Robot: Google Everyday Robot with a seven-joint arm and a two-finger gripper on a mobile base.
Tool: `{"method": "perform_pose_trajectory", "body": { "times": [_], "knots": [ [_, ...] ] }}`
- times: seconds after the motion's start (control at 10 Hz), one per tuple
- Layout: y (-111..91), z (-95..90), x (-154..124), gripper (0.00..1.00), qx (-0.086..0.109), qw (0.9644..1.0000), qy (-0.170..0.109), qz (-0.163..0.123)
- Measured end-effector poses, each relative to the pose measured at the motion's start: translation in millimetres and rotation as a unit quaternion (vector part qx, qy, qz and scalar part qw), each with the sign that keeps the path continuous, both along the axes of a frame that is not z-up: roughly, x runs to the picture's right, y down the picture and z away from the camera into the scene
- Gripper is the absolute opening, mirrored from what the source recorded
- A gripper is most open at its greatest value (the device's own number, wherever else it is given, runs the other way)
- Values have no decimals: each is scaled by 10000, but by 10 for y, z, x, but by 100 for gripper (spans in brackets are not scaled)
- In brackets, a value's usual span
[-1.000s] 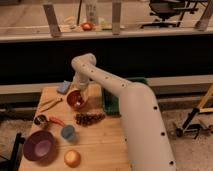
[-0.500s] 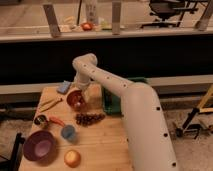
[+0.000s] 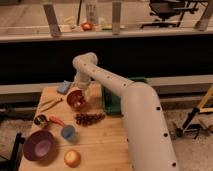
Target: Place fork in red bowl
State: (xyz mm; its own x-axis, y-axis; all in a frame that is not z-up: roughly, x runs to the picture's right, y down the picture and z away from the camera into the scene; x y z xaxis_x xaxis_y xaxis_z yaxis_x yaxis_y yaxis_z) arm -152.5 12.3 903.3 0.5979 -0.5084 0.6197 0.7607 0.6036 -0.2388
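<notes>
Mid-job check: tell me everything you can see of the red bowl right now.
The red bowl is small and round, reddish-brown outside with a glossy orange-red inside. It stands upright on the wooden table, toward the far side, just behind the grape bunch. The end effector hangs at the bowl's far rim; I cannot tell whether they touch, nor whether anything lies inside the bowl.

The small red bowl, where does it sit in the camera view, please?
The red bowl sits left of centre on the wooden table, just behind the dark grape bunch, under the gripper.
</notes>
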Motion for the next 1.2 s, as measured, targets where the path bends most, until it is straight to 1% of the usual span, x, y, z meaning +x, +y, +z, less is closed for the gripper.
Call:
{"method": "perform_pose_trajectory", "body": {
  "times": [0.4,0.8,1.2],
  "knots": [
    [-25,20,42,80,-9,10000,-11,-6],
    [-72,19,54,80,56,10000,-45,12],
    [-69,24,68,80,53,10000,-38,16]
  ]
}}
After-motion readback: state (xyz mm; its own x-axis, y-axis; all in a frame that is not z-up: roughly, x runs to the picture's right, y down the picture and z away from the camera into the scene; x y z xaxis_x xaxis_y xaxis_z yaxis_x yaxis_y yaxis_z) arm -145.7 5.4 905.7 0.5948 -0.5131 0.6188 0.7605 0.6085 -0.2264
